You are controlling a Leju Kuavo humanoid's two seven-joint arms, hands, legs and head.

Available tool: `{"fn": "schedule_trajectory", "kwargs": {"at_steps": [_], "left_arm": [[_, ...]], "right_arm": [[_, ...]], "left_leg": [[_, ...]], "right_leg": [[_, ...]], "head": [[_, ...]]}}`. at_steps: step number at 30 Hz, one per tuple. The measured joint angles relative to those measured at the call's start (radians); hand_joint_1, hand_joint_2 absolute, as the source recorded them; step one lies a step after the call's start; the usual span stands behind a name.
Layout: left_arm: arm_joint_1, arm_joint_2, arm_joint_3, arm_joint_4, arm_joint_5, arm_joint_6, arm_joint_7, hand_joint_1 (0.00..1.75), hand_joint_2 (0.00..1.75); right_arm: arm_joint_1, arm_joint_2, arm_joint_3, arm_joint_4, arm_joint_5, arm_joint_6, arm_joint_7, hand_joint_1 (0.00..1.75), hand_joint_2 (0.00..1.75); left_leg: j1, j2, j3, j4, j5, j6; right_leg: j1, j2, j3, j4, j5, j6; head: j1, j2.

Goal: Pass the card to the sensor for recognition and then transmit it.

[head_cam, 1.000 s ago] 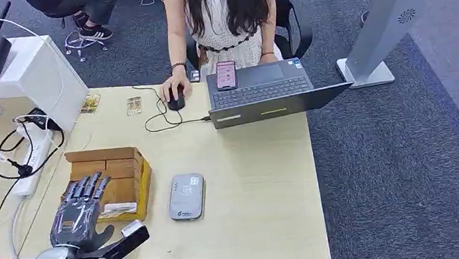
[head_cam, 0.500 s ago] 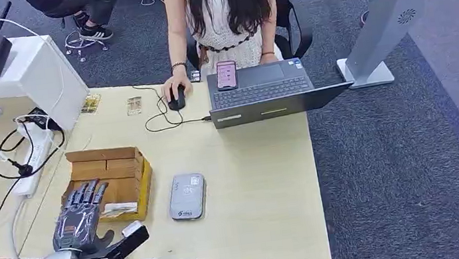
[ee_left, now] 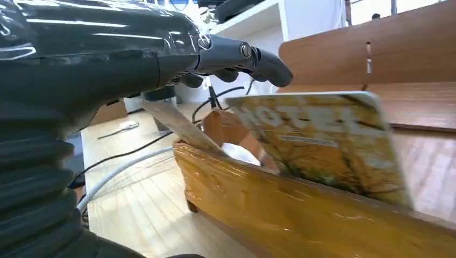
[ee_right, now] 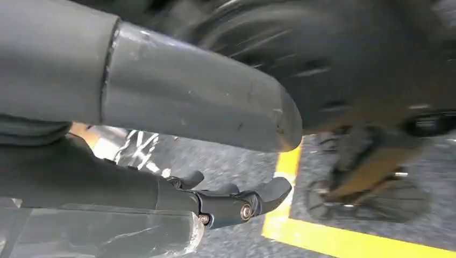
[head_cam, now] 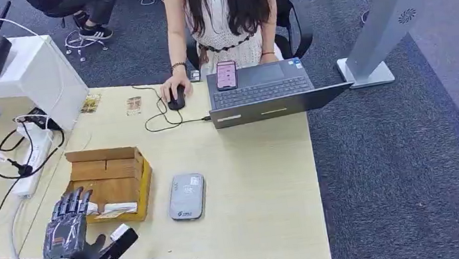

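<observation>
A grey card reader lies flat on the wooden table, right of an open cardboard box with a yellow-taped wall. In the left wrist view a yellow card lettered HOTEL stands up at that wall, blurred. Pale cards lie inside the box. My left hand hovers at the box's near left corner, its fingers stretched out above the box, thumb out to the side, holding nothing. My right hand hangs over the floor, fingers loosely bent, empty.
A person sits at the far edge with one hand on a mouse beside a laptop carrying a phone. A power strip with cables lies to the left. Two small cards lie near the far edge.
My left hand has drawn back from over the box toward the table's near edge and a little left. Nothing else on the table has moved.
</observation>
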Motion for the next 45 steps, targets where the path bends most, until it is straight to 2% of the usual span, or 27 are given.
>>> {"fn": "schedule_trajectory", "kwargs": {"at_steps": [4, 17, 23, 34, 40, 41, 42, 44, 45], "left_arm": [[0.012, 0.01, 0.001, 0.005, 0.011, 0.036, -0.011, 0.0, 1.75], [-0.026, 0.014, -0.002, 0.005, 0.011, 0.039, -0.019, 0.0, 1.75], [-0.056, 0.016, -0.006, 0.005, 0.014, 0.046, -0.019, 0.0, 1.75], [-0.062, 0.055, -0.011, -0.007, 0.044, 0.059, -0.034, 0.0, 1.75], [-0.095, 0.053, -0.032, -0.003, 0.04, 0.054, -0.04, 0.0, 1.75], [-0.098, 0.053, -0.036, -0.001, 0.037, 0.053, -0.042, 0.0, 1.75], [-0.101, 0.05, -0.042, -0.002, 0.03, 0.033, -0.047, 0.0, 1.75], [-0.106, 0.033, -0.062, -0.032, -0.002, -0.046, -0.029, 0.0, 1.75], [-0.116, 0.023, -0.075, -0.052, -0.017, -0.085, -0.014, 0.0, 1.75]], "right_arm": [[0.03, -0.014, 0.043, 0.036, 0.001, 0.008, -0.024, 0.0, 0.0], [0.039, -0.03, 0.095, 0.075, -0.009, 0.016, -0.02, 0.0, 0.0], [0.04, -0.031, 0.099, 0.08, -0.019, 0.018, -0.021, 0.0, 0.0], [0.051, -0.027, 0.099, 0.083, -0.035, 0.004, -0.024, 0.0, 0.0], [0.05, -0.029, 0.104, 0.083, -0.031, 0.02, -0.026, 0.0, 0.0], [0.043, -0.027, 0.102, 0.076, -0.066, 0.041, -0.059, 0.0, 0.0], [0.038, -0.011, 0.085, 0.053, -0.135, 0.041, -0.13, 0.0, 0.0], [-0.009, 0.024, 0.019, -0.001, -0.265, -0.048, -0.29, 0.0, 0.0], [-0.047, 0.044, -0.014, -0.016, -0.287, -0.078, -0.326, 0.0, 0.0]], "left_leg": [[0.0, 0.0, 0.0, 0.0, 0.0, 0.0], [0.0, 0.0, 0.001, 0.0, 0.0, 0.0], [0.0, 0.0, 0.0, 0.0, 0.0, 0.0], [0.0, 0.001, 0.001, 0.0, 0.0, 0.0], [0.0, 0.0, 0.0, 0.0, 0.0, 0.0], [0.0, 0.001, 0.001, 0.0, 0.001, 0.0], [0.0, 0.001, 0.0, 0.0, 0.001, 0.0], [0.001, 0.005, -0.002, 0.0, 0.004, -0.001], [0.0, 0.007, -0.002, 0.0, 0.004, -0.001]], "right_leg": [[0.0, 0.0, 0.0, 0.0, 0.0, 0.0], [0.0, 0.0, 0.0, 0.0, 0.001, 0.0], [0.0, 0.0, 0.0, 0.0, 0.001, 0.0], [0.0, 0.0, -0.001, 0.0, 0.001, -0.001], [0.0, 0.0, 0.0, 0.0, 0.001, 0.0], [0.0, 0.0, 0.001, 0.001, 0.001, 0.0], [0.0, 0.001, 0.001, 0.001, 0.001, 0.0], [0.001, 0.005, -0.005, 0.001, 0.006, -0.002], [0.0, 0.007, -0.006, 0.001, 0.007, -0.001]], "head": [[0.0, 0.0], [-0.001, 0.0], [0.0, 0.0], [0.0, 0.0], [0.0, 0.0], [-0.001, 0.0], [0.0, 0.0], [0.0, 0.0], [-0.002, 0.0]]}}
